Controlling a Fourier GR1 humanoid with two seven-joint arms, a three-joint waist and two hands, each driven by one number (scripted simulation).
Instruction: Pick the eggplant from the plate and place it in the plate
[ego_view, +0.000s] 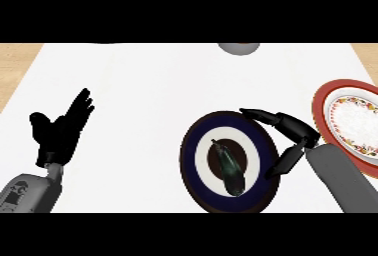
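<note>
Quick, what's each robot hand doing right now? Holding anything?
Left robot hand: open, resting, holding nothing.
Right robot hand: open, fingers curved beside the dark plate, not yet on the eggplant.

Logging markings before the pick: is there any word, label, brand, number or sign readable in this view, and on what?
None readable.
Dark-blue round plate with white centre, under the dark eggplant: no text.
Red-rimmed white plate: floral border pattern only, no lettering.
Grey left forearm: dark markings, too blurred to read.
</note>
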